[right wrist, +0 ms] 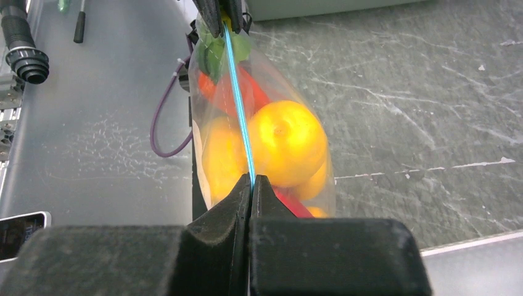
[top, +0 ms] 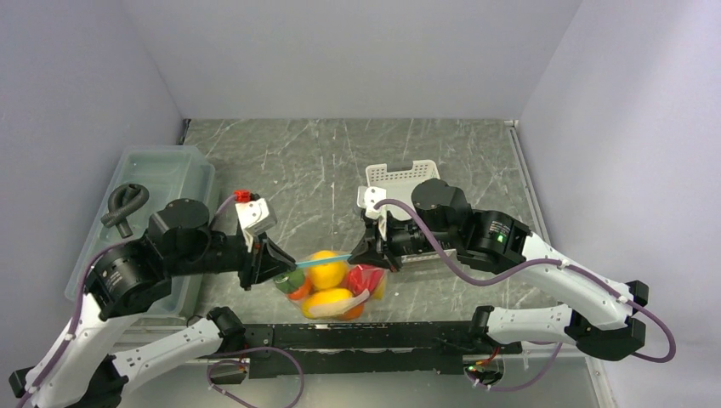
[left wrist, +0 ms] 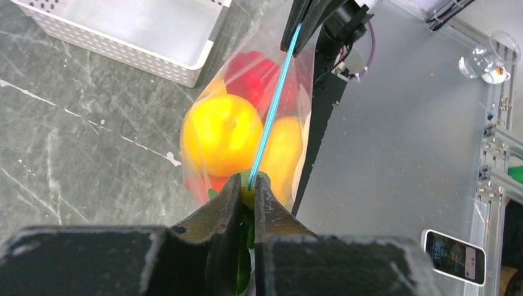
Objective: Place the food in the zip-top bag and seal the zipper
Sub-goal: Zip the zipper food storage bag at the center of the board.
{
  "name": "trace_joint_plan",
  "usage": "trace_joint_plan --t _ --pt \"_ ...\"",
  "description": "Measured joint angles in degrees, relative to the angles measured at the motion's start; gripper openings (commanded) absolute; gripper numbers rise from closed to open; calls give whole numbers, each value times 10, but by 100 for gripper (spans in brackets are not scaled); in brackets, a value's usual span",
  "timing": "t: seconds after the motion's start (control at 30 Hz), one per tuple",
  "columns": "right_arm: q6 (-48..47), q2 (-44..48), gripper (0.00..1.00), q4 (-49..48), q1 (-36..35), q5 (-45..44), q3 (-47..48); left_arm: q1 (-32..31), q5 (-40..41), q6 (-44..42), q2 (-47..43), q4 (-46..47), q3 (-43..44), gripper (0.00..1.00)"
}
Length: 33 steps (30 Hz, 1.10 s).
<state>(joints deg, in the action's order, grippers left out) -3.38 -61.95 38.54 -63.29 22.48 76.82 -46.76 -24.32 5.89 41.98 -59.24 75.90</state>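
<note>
The zip-top bag point(top: 336, 293) hangs stretched between my two grippers near the table's front edge. Inside it is the food: yellow round fruits point(left wrist: 222, 132), a red pepper point(left wrist: 250, 71) and a green leafy piece point(right wrist: 213, 52). The zipper point(left wrist: 274, 102) runs as a taut teal line from one gripper to the other. My left gripper point(left wrist: 250, 182) is shut on the zipper's left end. My right gripper point(right wrist: 251, 182) is shut on its right end. In the top view the left gripper point(top: 293, 270) and right gripper point(top: 351, 255) face each other across the bag's mouth.
A white perforated basket point(top: 400, 177) stands just behind the right arm. A translucent bin point(top: 153, 183) holding a black hose point(top: 123, 204) sits at the left. A dark rail point(top: 357, 336) runs along the front edge below the bag. A phone point(left wrist: 453, 256) lies off the table.
</note>
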Motion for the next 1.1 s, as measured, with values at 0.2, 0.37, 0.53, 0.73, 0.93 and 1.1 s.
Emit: trace_joint_plan --t 0.2,0.37,0.53,0.73,0.93,1.1 --pt "0 0 0 -19 0 0 0 -2 23 20 -28 9 0 0" --pt "1 0 0 -29 0 1 0 -2 33 28 -36 15 0 0" --pt "2 0 0 -27 0 3 0 -2 25 28 -26 16 -2 0" --pt "2 -2 0 -6 10 7 0 -1 -21 20 17 17 -18 0" --pt "2 -20 0 -5 11 21 0 -1 -81 16 96 71 -30 0" --pt "2 -22 0 -5 11 28 -3 0 -100 12 125 115 -38 2"
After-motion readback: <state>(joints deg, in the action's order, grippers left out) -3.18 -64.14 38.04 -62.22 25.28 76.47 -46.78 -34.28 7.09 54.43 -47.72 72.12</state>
